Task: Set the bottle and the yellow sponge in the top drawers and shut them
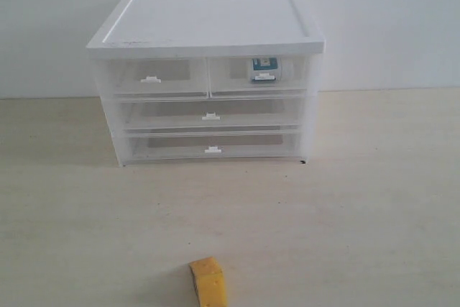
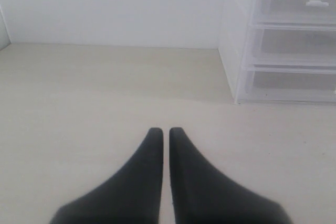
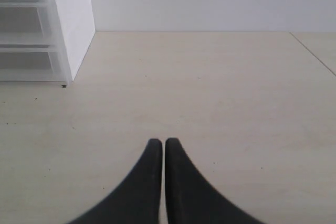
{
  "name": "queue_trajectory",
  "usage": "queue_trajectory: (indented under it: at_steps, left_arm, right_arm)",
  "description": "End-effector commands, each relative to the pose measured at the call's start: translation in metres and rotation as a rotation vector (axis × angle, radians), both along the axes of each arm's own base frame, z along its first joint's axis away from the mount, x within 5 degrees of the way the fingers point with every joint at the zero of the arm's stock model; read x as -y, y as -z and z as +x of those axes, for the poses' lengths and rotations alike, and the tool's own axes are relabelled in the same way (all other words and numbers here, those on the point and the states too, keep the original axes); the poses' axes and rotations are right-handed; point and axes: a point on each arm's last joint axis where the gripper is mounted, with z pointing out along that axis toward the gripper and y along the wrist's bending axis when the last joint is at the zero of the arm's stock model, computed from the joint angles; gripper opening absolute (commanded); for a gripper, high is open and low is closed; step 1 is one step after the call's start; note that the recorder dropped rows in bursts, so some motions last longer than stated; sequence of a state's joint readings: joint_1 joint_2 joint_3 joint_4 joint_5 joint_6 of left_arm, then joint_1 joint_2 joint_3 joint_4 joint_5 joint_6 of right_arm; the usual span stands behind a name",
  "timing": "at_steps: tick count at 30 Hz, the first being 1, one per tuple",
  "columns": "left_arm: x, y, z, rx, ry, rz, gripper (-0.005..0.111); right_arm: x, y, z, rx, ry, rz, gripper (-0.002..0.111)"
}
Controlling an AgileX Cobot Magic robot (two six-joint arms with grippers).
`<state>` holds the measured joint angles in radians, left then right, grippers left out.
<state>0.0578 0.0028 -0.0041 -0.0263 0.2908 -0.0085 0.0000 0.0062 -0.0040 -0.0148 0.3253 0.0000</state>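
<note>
Bottle (image 1: 264,68) inside top drawer (image 1: 231,77); sponge (image 1: 209,282) on table (image 1: 359,213)

Light was soft, even and fairly bright in all three views, with no hard glare. The white top of the cabinet (image 1: 208,23) was close to washed out, and the wall behind the cabinet was a flat pale grey. A faint, diffuse shadow lay on the table (image 1: 359,199) just in front of the cabinet. The exterior picture was soft and slightly grainy, and the yellow sponge (image 1: 209,282), well in front of the cabinet, looked blurred. The dark left gripper (image 2: 164,132) and right gripper (image 3: 160,142) were out of focus, with fuzzy edges
</note>
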Motion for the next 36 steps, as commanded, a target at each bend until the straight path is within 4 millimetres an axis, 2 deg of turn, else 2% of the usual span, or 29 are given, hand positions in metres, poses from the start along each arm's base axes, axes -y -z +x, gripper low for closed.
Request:
queue_trajectory:
  at_steps: [1,9,11,14,20,23,28,36]
  left_arm:
    - [0.0,0.001,0.0,-0.002,-0.002,-0.007,0.004]
    - [0.0,-0.006,0.001,0.075,-0.003,0.01,0.004]
    - [-0.001,-0.017,0.002,0.201,-0.007,0.006,0.004]
    - [-0.001,-0.026,0.001,0.299,-0.014,-0.037,0.004]
    - [-0.002,-0.05,-0.004,0.582,-0.002,-0.219,0.004]
    - [-0.002,-0.059,-0.009,0.697,0.014,-0.237,0.004]
    - [-0.002,-0.085,-0.006,0.699,0.016,-0.243,0.004]
    - [-0.003,-0.124,0.023,0.62,0.007,-0.235,0.004]
  right_arm:
    - [0.0,0.001,0.0,0.005,-0.002,-0.005,0.0]
    - [0.0,0.001,0.0,0.005,-0.002,-0.003,0.0]
    - [0.0,0.001,0.0,0.005,-0.002,-0.003,0.0]
    - [0.0,0.001,0.0,0.005,-0.002,-0.003,0.0]
    - [0.0,0.001,0.0,0.005,0.0,0.003,0.0]
    - [0.0,0.001,0.0,0.005,0.0,0.003,0.0]
    - [0.0,0.001,0.0,0.005,-0.002,-0.004,0.0]
    - [0.0,0.001,0.0,0.005,0.0,0.005,0.0]
